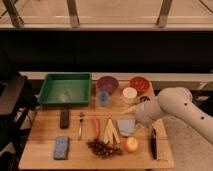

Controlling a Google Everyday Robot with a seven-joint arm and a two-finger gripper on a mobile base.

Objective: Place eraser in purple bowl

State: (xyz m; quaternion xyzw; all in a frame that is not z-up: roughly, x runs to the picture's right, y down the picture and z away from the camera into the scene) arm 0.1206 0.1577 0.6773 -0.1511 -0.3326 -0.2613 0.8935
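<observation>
The eraser [64, 118] is a small black block lying on the wooden table [45, 135], left of the fork [80, 125] and in front of the green tray. The purple bowl [107, 83] stands at the back middle, between the green tray and the red bowl [139, 84]. My white arm [172, 107] reaches in from the right. Its gripper [131, 113] hovers over the table's right-middle, in front of the white cup [129, 94] and well right of the eraser.
A green tray [65, 90] sits at the back left and a small blue cup [103, 98] in front of the purple bowl. A carrot [96, 126], bananas [111, 131], grapes [102, 147], an orange fruit [131, 144], a blue-grey sponge [61, 147], a grey cloth [126, 127] and a black knife [153, 145] lie on the table.
</observation>
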